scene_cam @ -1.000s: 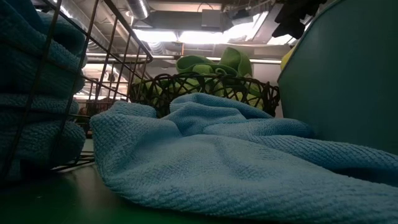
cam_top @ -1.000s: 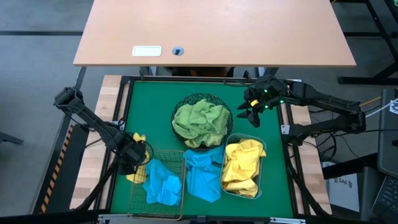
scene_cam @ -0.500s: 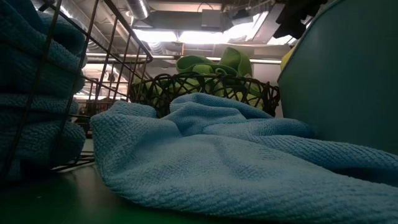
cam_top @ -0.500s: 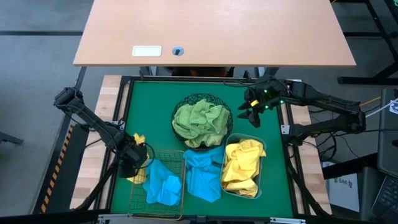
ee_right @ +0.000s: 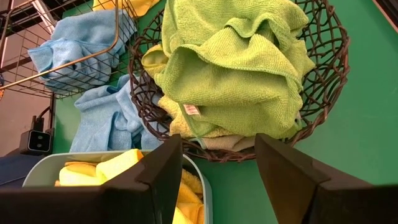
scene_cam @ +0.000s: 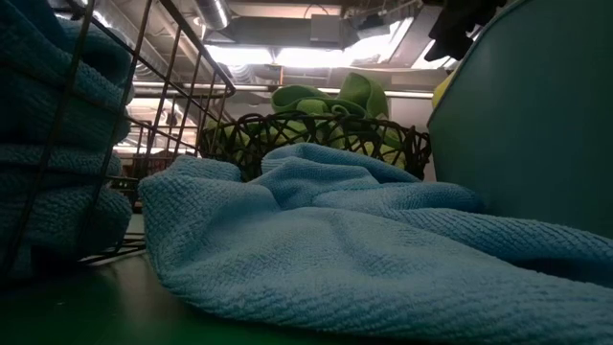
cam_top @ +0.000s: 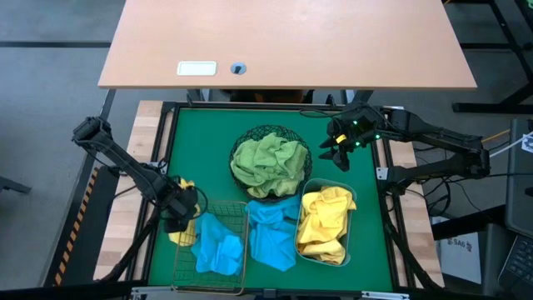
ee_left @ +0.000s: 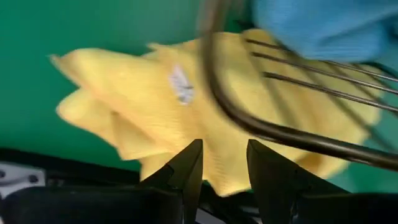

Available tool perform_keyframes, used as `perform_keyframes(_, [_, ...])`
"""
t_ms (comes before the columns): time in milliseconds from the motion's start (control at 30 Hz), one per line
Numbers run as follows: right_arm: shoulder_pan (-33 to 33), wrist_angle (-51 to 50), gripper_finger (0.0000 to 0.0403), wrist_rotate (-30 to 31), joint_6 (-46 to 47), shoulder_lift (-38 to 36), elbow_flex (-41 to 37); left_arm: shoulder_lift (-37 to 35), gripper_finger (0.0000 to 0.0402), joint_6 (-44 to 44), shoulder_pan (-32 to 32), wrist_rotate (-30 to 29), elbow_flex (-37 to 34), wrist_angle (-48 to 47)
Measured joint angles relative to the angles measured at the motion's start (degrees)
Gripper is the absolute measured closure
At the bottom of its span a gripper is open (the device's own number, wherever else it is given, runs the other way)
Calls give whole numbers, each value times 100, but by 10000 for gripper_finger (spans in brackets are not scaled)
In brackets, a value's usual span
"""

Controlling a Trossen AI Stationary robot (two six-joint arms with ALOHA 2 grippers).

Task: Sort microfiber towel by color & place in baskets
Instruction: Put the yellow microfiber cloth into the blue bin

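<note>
A yellow towel (cam_top: 177, 236) lies on the green mat at the left side of the copper wire basket (cam_top: 218, 205). Part of it is under the basket's rim (ee_left: 249, 121). My left gripper (cam_top: 177, 215) is low over it, fingers part open with nothing between them. Blue towels (cam_top: 218, 248) lie in the copper basket. Another blue towel (cam_top: 273, 235) lies on the mat between the basket and the plastic tub (cam_top: 351, 192), which holds yellow towels (cam_top: 323, 223). Green towels (cam_top: 268, 160) fill the black mesh bowl (cam_top: 250, 135). My right gripper (cam_top: 337, 155) is open and empty at the far right. My left gripper hovers over the yellow towel with its two fingers part open, coming from the table's left side and slanting down. The towel lies spread on the mat, its far part under the copper basket's rim.
The bowl, the tub and the copper basket stand close together mid-table, with the loose blue towel (scene_cam: 335, 249) between them. A wooden table top (cam_top: 283, 42) lies beyond the mat's far edge. Bare green mat (cam_top: 200, 142) shows at the far left.
</note>
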Motion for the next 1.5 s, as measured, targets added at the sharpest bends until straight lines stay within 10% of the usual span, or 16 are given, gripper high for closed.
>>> perform_keyframes(1167, [0,0,201,-2,-2,0,1,-15,284,-446,-4,659,-706,438])
perform_keyframes(1500, [0,0,201,-2,-2,0,0,2,394,-540,0,656,-588,338])
